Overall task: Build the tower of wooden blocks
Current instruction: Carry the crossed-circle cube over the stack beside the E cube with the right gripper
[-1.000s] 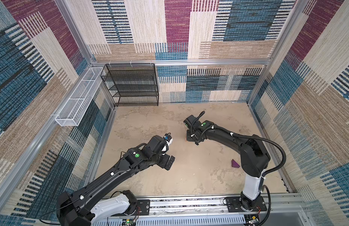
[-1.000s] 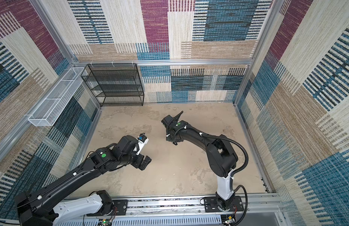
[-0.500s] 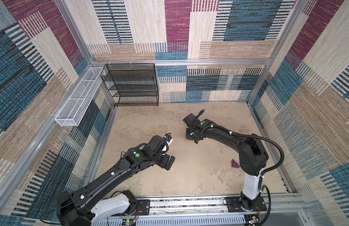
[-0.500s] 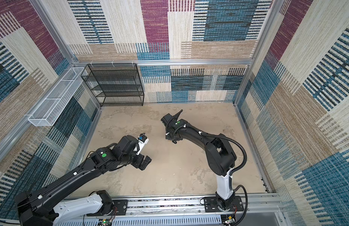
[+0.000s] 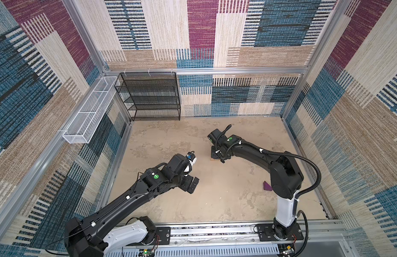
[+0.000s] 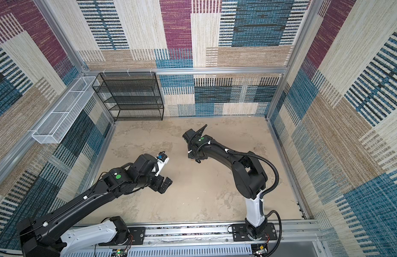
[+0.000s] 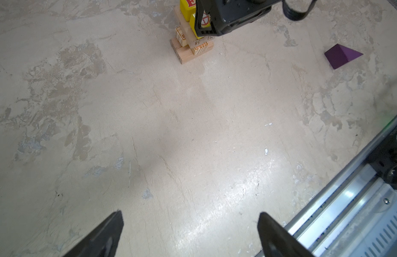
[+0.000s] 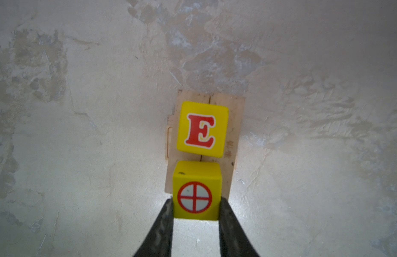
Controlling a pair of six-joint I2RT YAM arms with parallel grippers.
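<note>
Slight shift only since the earlier frames: the right arm's wrist is seen edged a little leftward in both top views, and the left arm is unchanged.

- Right gripper [image 8: 195, 201]: jaws are closed narrow on the cross-marked cube [image 8: 196, 189], pressed against both its sides.
- That cube is set on the stacked planks [image 8: 236, 111], just beside the E cube [image 8: 203, 129], with a thin gap between them.
- Step judged: second cube being placed, release not yet made.
- Next move: the jaws are to be opened evenly and lifted straight, so neither cube is nudged off the planks.
- Left gripper [image 7: 190, 214]: jaws are wide, nothing is held, and it hovers over bare surface [image 7: 170, 133], well apart from the tower.
- Purple wedge [image 7: 342, 55] lies on the surface, well apart from the tower and near the right arm's base. In a top view the wedge [image 5: 266, 186] is partly hidden by that arm.
- Black rack [image 5: 150, 95] is noted at the far edge and white basket along the left side wall.
- Nothing is seen lying between wedge and tower.
</note>
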